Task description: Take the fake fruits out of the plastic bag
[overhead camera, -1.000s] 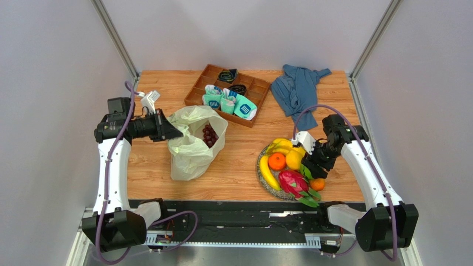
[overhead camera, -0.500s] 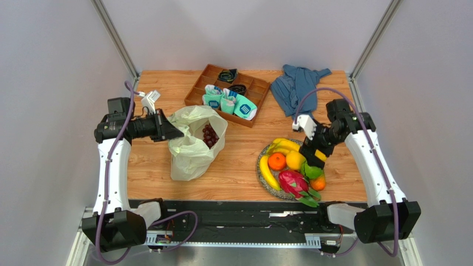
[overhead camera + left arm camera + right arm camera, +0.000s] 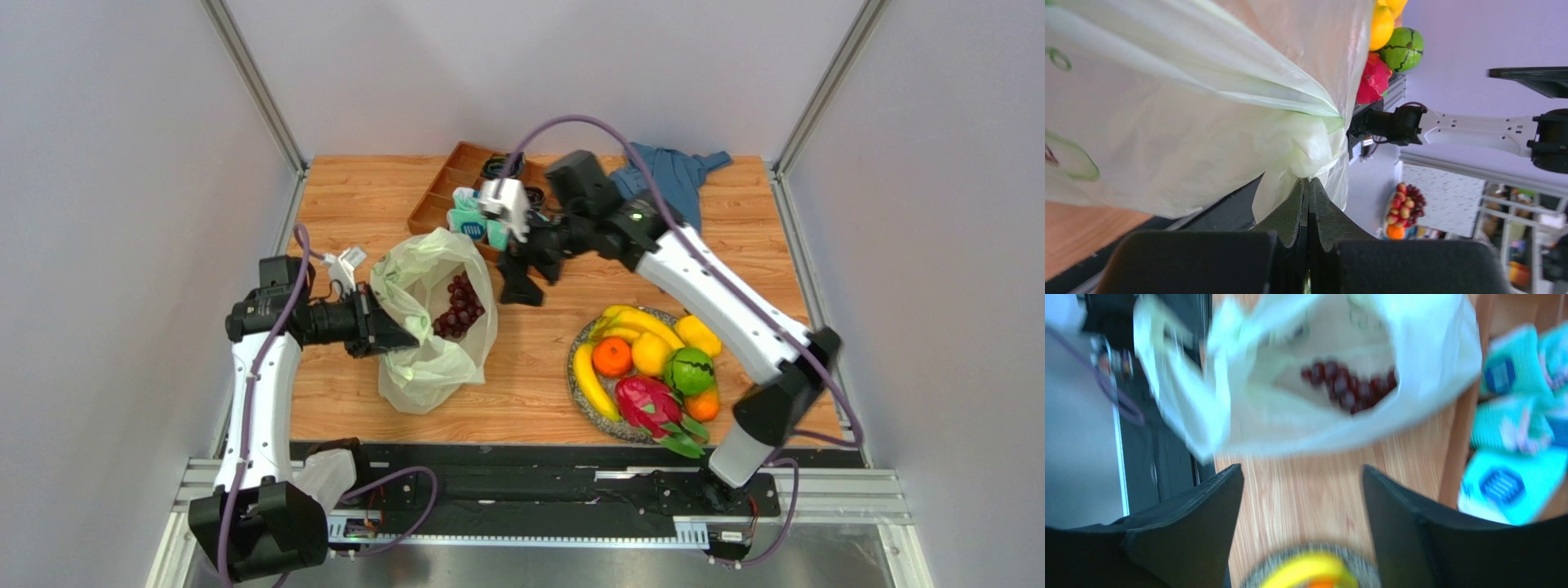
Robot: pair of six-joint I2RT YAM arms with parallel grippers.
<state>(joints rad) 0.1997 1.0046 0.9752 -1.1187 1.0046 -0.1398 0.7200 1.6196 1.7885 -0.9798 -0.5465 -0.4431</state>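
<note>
The pale yellow-green plastic bag (image 3: 423, 349) stands left of centre with its mouth open, and purple grapes (image 3: 458, 306) lie inside it. My left gripper (image 3: 383, 333) is shut on the bag's bunched left edge (image 3: 1312, 144). My right gripper (image 3: 521, 279) hangs open and empty just right of the bag's mouth. Its blurred wrist view looks at the grapes (image 3: 1349, 386) in the bag (image 3: 1247, 416). The other fake fruits sit on a plate (image 3: 577, 386): bananas (image 3: 626, 325), an orange (image 3: 611, 357), a green round fruit (image 3: 691, 370) and a pink dragon fruit (image 3: 648, 404).
A wooden compartment tray (image 3: 442, 184) with teal-white rolled socks (image 3: 472, 223) stands at the back, partly behind the right arm. A blue cloth garment (image 3: 669, 184) lies at the back right. Enclosure walls close in both sides.
My right arm has swung from the plate at the right across to the bag's mouth, leaving the green fruit on the plate. My left gripper has drawn the bag's edge a little nearer.
</note>
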